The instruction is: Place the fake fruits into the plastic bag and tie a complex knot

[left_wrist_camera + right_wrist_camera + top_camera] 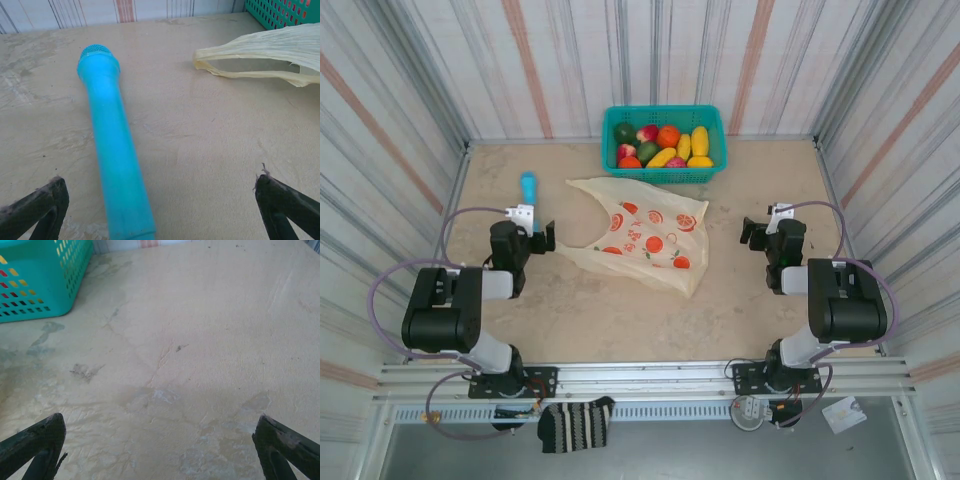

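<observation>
Several fake fruits point(665, 145), red, orange, yellow and green, lie in a teal mesh basket point(664, 115) at the back of the table. The cream plastic bag point(645, 235) with orange fruit prints lies flat mid-table, and one of its loop handles point(250, 59) reaches toward the left arm. My left gripper point(532, 232) stands open left of the bag, nothing between its fingers point(40, 210). Off the bag's right side my right gripper point(767, 228) is open over bare table, its fingers point(287, 447) wide apart.
A blue microphone-shaped toy point(528, 187) lies just ahead of the left gripper and runs between its fingers point(115, 150) in the left wrist view. Striped walls close in the table on three sides. The basket's corner point(40, 277) shows far left of the right gripper.
</observation>
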